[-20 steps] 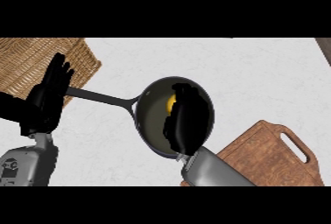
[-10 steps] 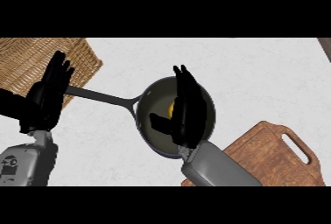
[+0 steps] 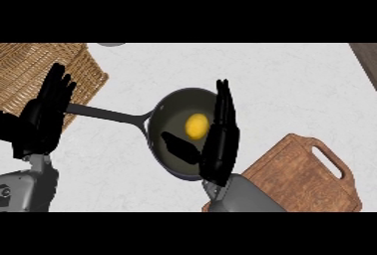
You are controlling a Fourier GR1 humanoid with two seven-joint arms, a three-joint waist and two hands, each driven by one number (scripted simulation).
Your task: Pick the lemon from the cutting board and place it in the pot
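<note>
The yellow lemon [image 3: 196,126] lies inside the dark pot [image 3: 171,117], a round pan with a long handle pointing left. My right hand [image 3: 219,142] stands edge-on over the pot's right rim, fingers straight and pointing up, thumb spread toward the lemon, holding nothing. The wooden cutting board [image 3: 302,177] lies at the lower right with nothing on it. My left hand [image 3: 43,119] rests open at the left edge, fingers up, over the pot handle's end.
A woven wicker basket [image 3: 33,69] fills the upper left corner, partly behind my left hand. The cutting board's handle loop points to the upper right.
My right hand has uncurled and risen off the lemon, which now shows free in the pot. The left hand has not moved.
</note>
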